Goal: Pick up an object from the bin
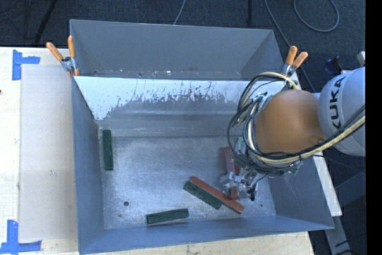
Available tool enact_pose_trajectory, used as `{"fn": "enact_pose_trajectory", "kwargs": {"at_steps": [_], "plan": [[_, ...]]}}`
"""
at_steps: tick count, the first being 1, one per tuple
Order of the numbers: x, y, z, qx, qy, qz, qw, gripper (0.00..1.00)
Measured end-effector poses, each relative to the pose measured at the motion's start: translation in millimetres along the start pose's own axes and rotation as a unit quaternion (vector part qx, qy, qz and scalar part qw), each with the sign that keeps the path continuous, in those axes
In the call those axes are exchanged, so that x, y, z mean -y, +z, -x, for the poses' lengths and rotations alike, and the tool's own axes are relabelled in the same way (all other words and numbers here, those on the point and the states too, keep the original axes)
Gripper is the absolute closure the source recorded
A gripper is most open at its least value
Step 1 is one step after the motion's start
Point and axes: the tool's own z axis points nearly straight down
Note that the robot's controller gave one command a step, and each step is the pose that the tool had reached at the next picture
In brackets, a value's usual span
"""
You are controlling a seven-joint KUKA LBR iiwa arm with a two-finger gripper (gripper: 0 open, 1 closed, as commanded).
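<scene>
- Centre & back of bin floor (161,158): bare metal, wide free room.
- Left: dark green bar (107,149) lies along the wall, close to it.
- Front: second green bar (168,217) lies flat near the front wall.
- Right: crowded. Red-brown stick (222,198) & third green bar (202,194) lie side by side, diagonal, just beside gripper (242,186); brown block (227,158) behind.
- Orange cover (285,122) w/ cables hangs over the right corner.

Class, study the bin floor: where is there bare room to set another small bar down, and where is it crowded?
Free: the middle of the bin floor, between the left green bar, the front green bar and the red-brown bar. Crowded: the right front, where the gripper hangs near the red-brown bar and a third green bar.
</scene>
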Motion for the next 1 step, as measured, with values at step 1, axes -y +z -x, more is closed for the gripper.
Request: {"fn": "enact_pose_trajectory", "kwargs": {"at_steps": [1], "plan": [[1.2,0.1,2.5,0.0016,-0.002,-0.001,1.0000,0.00]]}}
